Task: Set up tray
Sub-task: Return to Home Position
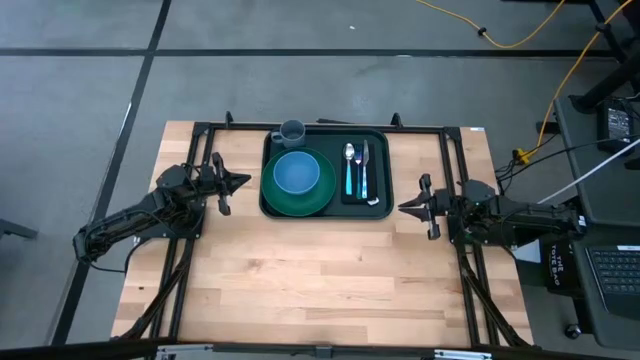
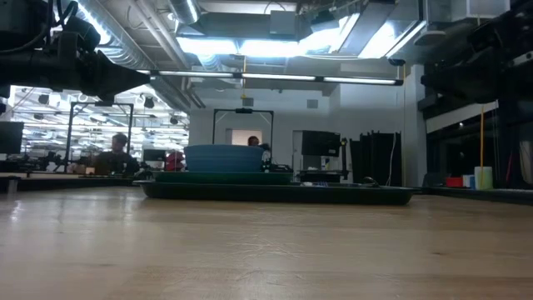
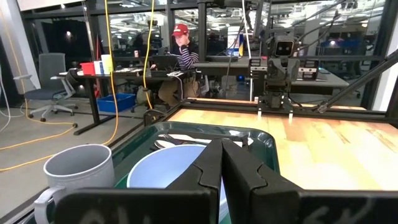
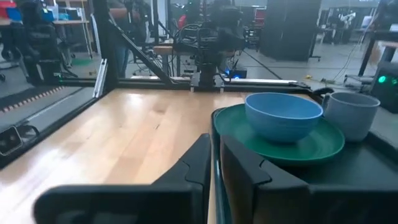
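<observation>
The dark green tray (image 1: pixel 325 208) lies at the table's far middle. On its left part rests a round green plate (image 1: pixel 316 200) with a blue bowl (image 1: pixel 296 172) in it. A grey mug (image 1: pixel 292 131) stands in the tray's far left corner. A spoon (image 1: pixel 349 165) and a fork (image 1: pixel 365 168) lie on a flat black rectangle (image 1: pixel 357 195) on the tray's right part. My left gripper (image 1: pixel 244 182) is shut, just left of the tray. My right gripper (image 1: pixel 403 207) is slightly open, just right of the tray's near right corner. In the left wrist view the mug (image 3: pixel 78 171) and bowl (image 3: pixel 158 171) sit beyond my left gripper (image 3: pixel 222 149).
A black frame (image 1: pixel 320 126) borders the table's far edge and both sides. Bare wooden table (image 1: pixel 320 280) stretches from the tray to the near edge. People sit at desks in the room beyond (image 3: pixel 180 46). A second table with a laptop (image 1: pixel 610 270) stands to the right.
</observation>
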Motion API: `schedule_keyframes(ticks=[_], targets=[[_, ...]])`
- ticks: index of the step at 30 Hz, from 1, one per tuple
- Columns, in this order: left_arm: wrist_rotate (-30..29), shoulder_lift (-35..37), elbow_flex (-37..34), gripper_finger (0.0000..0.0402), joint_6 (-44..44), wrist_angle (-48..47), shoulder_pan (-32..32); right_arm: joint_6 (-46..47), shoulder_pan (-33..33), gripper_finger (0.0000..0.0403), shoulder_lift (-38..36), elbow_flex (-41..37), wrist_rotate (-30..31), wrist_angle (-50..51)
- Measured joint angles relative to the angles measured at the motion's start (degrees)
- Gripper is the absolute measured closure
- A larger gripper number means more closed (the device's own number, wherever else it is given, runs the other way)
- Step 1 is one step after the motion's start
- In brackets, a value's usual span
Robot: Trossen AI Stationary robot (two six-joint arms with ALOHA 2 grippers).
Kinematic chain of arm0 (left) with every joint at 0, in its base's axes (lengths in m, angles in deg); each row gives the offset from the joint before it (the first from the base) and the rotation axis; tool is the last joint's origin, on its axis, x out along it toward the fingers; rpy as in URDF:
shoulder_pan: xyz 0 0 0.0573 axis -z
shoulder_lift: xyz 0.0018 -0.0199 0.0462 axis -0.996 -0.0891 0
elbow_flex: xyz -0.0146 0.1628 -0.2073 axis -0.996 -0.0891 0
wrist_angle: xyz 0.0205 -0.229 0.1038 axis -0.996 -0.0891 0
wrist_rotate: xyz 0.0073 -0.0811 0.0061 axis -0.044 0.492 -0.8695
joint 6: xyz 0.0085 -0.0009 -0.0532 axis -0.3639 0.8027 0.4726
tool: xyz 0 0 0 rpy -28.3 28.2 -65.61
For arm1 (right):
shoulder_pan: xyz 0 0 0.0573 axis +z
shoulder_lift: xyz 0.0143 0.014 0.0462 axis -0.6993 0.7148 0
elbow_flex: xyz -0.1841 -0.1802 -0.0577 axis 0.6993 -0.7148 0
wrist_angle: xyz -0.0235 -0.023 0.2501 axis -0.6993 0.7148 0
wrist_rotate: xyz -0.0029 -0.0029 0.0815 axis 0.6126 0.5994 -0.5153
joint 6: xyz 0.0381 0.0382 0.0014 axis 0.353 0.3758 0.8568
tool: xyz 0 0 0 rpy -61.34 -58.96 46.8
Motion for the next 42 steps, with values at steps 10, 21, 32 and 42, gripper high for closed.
schedule_keyframes(ticks=[10,21,32,42], targets=[[0.00,0.00,0.00,0.0398,0.00,0.00,0.00,0.99,0.39,0.0360,0.04,0.04,0.00,0.87],[0.00,0.00,0.00,0.0398,0.00,0.00,0.00,1.11,0.50,0.0360,0.04,0.04,0.00,0.89],[0.00,0.00,0.00,0.0398,0.00,0.01,0.00,1.11,0.50,0.0360,0.03,0.04,0.02,0.87],[0.00,0.00,0.00,0.0398,0.00,0.00,0.00,1.13,0.50,0.0360,0.02,0.04,0.09,0.87]])
